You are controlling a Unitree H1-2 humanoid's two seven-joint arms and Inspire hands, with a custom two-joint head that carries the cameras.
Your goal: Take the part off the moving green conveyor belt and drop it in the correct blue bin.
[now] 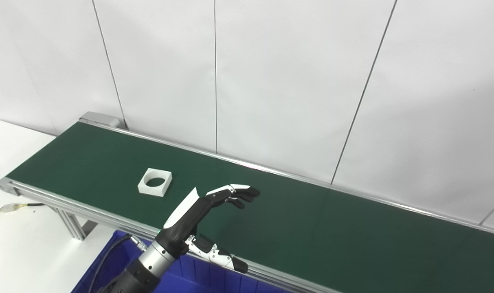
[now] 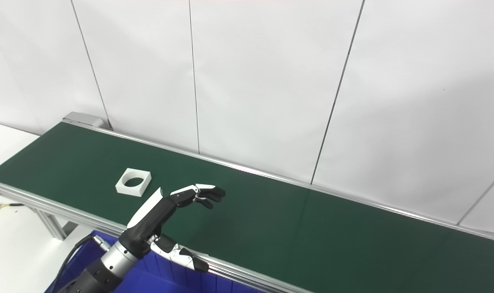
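- One blue plastic bin (image 1: 198, 274) shows only partly: the bottom edge cuts it off and the arm covers some of it, so its contents cannot be made out.
- One hand is in view, the left hand (image 1: 204, 211); the right is out of frame.
- It hovers above the near edge of the green conveyor belt (image 1: 312, 228), palm down, fingers (image 1: 240, 192) reaching far-right and lightly curled, thumb splayed toward the near rail, apparently holding nothing.
- One white square part with a round hole (image 1: 155, 182) lies flat on the belt, left of the hand and apart from it.
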